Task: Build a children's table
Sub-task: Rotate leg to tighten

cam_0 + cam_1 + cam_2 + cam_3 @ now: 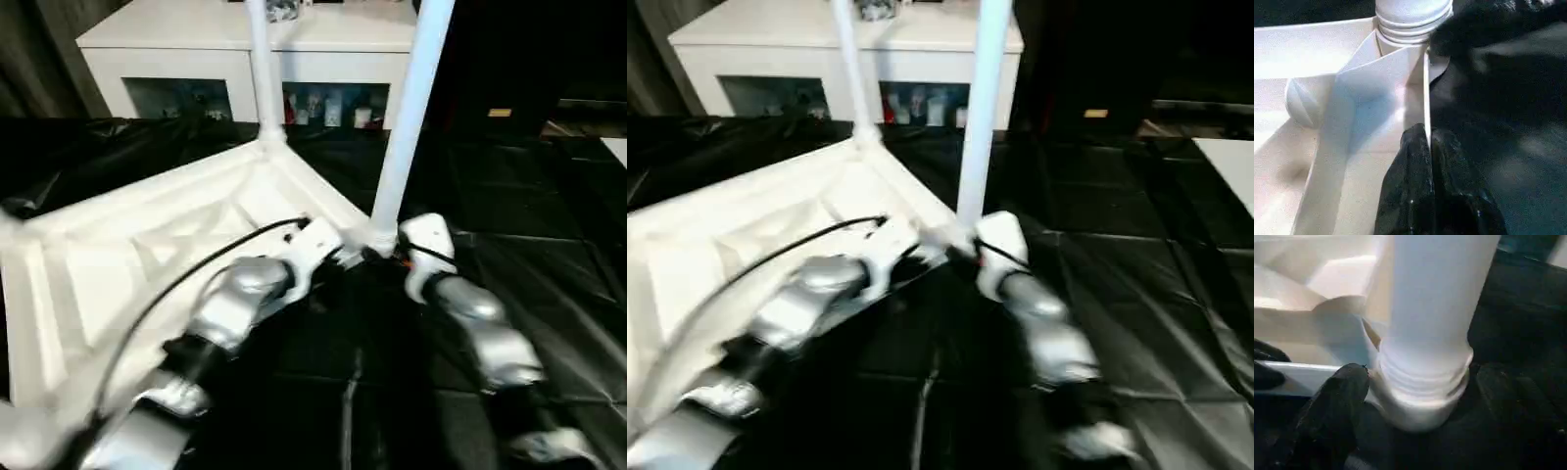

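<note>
Left eye view looks down on a white plastic rectangular tabletop point(147, 255) lying upside down, ribbed underside up, on a floor covered in black sheeting point(549, 284). Two long white tapered tube legs stand upright in its rounded corner sockets: the near leg point(407, 117) at the corner closest to the grippers, the far leg point(263, 69) at the corner beyond it. Behind the tabletop stands a low white cabinet with glass doors point(245, 59), small items dimly visible on its shelves. The left gripper point(1427, 147) has its black fingers pinched tight on the thin upright rim of the tabletop, just beside the near leg. The right gripper point(1415, 396) straddles the base of that near leg, fingers point(1337, 401) spread wide, not clamping it.
</note>
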